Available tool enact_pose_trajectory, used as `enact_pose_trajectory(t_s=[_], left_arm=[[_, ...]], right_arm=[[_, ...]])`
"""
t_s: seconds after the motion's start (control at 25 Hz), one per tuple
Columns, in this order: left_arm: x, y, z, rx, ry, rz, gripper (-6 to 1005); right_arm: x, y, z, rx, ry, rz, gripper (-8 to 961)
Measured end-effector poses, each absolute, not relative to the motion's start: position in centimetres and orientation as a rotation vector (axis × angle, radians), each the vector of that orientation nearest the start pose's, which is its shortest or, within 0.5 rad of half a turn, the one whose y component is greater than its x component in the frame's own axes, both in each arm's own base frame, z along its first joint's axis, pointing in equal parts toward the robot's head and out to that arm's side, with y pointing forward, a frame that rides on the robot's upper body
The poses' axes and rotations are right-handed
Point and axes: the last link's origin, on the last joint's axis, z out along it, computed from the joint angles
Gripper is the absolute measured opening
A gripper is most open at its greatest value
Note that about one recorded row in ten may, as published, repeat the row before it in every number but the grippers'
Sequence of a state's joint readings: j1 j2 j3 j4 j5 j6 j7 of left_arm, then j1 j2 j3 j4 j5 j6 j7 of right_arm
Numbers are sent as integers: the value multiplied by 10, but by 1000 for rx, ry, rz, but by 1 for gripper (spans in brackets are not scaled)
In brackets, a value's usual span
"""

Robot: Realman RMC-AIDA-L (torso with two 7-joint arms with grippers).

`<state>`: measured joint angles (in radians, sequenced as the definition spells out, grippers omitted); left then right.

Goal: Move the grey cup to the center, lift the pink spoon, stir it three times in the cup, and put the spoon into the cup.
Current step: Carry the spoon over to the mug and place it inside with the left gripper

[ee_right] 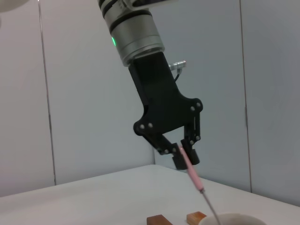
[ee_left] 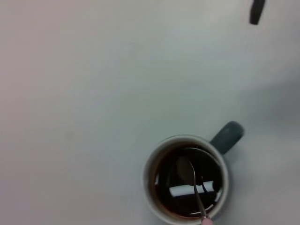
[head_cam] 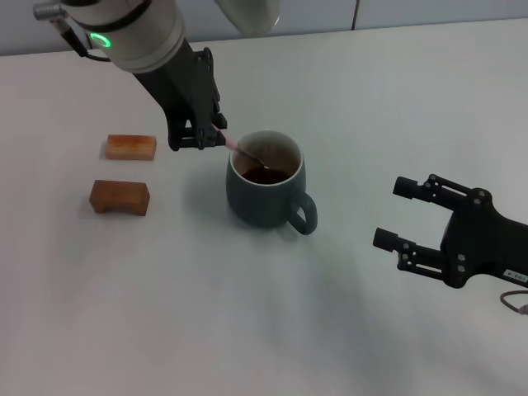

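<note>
The white table point(head_cam: 355, 99) carries all items. The left arm point(head_cam: 140, 33) enters from the far left and slopes down and rightward toward the centre, its black wrist section angled so that the left gripper point(head_cam: 216, 140) hangs just beside the far-left rim of the grey cup point(head_cam: 266, 191). The fingers are clamped together on the upper end of the pink spoon point(head_cam: 242, 151); the right wrist view shows the handle pinched between the two fingertips point(ee_right: 180, 160).

The right arm sits at the near right, well apart from the cup. The right gripper point(head_cam: 394, 213) points left toward the cup, level with the table, with its two fingers spread apart and holding nothing.

The grey cup stands upright near the centre of the table, handle point(head_cam: 301, 213) pointing to the near right. It contains dark brown liquid point(ee_left: 187, 187).

The pink spoon is tilted, long axis running from upper left at the gripper down and rightward into the cup. Its metal bowl point(ee_left: 185, 168) lies in the liquid; the shaft crosses the rim on the gripper side.

Two orange-brown wooden blocks point(head_cam: 130, 147) point(head_cam: 120, 197) rest to the left of the cup, one farther than the other, apart from it.
</note>
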<state>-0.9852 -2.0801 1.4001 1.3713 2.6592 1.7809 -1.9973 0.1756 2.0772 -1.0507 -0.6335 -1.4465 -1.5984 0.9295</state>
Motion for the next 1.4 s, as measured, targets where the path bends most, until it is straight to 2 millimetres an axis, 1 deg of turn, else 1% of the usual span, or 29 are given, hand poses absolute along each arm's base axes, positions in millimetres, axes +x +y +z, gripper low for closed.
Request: enact_pose_trajectory(t_s=[0.16,0.28,0.64,0.84,1.04,1.08,1.16,1.4], left_arm=[[-59,368,5,-2865,320,826,131],[-61,367,5,-2865,315,830,131],[-67,374,11,-2816,299,851,132],[-64,377,10,-2805,313,836,132],[-59,376,6,-2818,338,817,132],[-55,372,3,-2844,353,798,131],[-54,369,1,-2861,358,792,131],[-58,364,2,-2879,348,811,131]], right_arm=[[293,246,-9,-2520,315,949,755],[293,246,-9,-2525,312,947,755],[290,249,-11,-2536,309,954,755],[290,249,-11,-2536,308,954,755],[291,249,-11,-2535,310,954,755],[291,249,-11,-2534,311,954,755],[291,249,-11,-2534,311,953,755],[291,248,-11,-2533,313,953,755]])
